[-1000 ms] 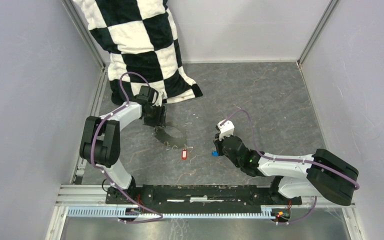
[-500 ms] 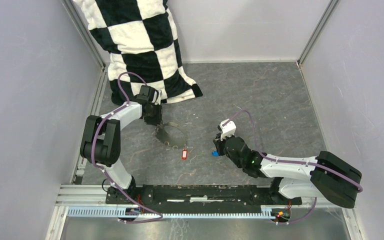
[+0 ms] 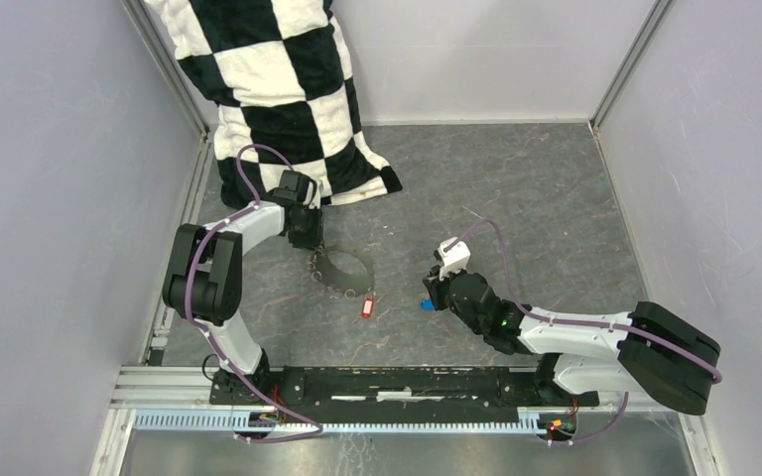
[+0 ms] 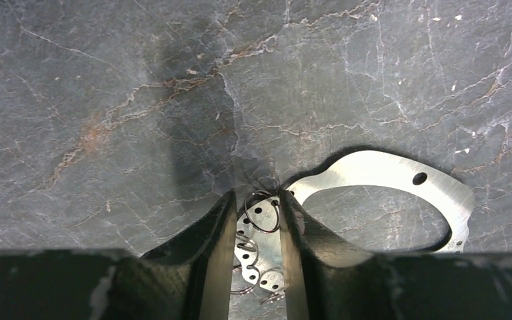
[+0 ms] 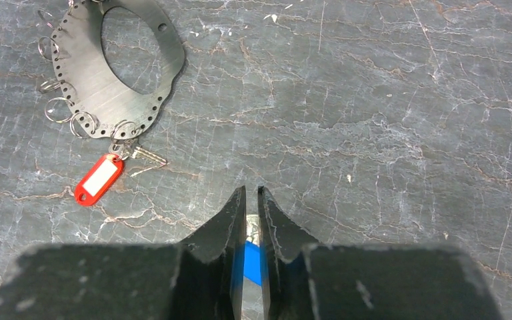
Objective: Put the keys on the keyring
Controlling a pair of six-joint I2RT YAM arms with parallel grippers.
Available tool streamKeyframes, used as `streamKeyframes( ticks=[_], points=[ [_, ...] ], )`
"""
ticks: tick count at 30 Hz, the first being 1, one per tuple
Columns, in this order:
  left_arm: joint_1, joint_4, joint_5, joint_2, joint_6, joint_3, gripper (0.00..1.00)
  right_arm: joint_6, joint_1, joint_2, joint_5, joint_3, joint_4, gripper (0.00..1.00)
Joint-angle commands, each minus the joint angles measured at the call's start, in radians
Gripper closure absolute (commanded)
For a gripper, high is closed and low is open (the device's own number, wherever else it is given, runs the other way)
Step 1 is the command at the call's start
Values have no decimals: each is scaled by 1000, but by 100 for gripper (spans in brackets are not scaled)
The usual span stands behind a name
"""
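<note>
Here, the left end effector [image 3: 314, 250] [image 4: 257, 200] is closing on the far-left rim of the keyring [image 3: 340, 270] [image 4: 387, 172] [image 5: 117, 93], its two dark fingers straddling the perforated edge with one of the small wire loops [image 4: 264, 212] between them. The right end effector [image 3: 430, 297] [image 5: 252, 195] sits well apart from the hoop, to its right, with its jaws nearly together and empty above the blue key [image 3: 425, 303] [image 5: 249, 261], whose plastic head shows between the fingers.

The keyring is a thin, flat, grey metal hoop with a wide opening, a row of small holes along one side and several wire loops hanging from them. The red key [image 3: 364, 306] [image 5: 99, 180] lies flat on the table [image 3: 516, 198] just nearer than the hoop. It has a red oblong plastic tag with a white label, and its top end touches the loops. Whether it is threaded on cannot be told.

The table is dark, marbled grey stone with pale veins. A black-and-white checkered cloth [image 3: 278, 79] drapes over the far-left corner, close behind the left arm. Pale walls [image 3: 60, 198] close in three sides, and bare table lies between the arms and to the far right.
</note>
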Motion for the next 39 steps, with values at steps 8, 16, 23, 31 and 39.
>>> streamKeyframes(
  ticks=[8,16,23,31,39],
  points=[
    [-11,14,31,-11,-36,21,84,15,-4,-20,-7,-11,61,86],
    [-37,-21,104,-64,7,63,98,0,-3,-38,5,-4,59,90],
    [-87,-62,268,-168,132,95,98,-16,-4,-56,-22,-2,120,91],
    [-136,-175,500,-295,293,191,98,-148,-6,-118,-150,0,260,83],
    [-216,-175,626,-445,363,174,98,-203,-10,-159,-415,29,345,43]
  ],
)
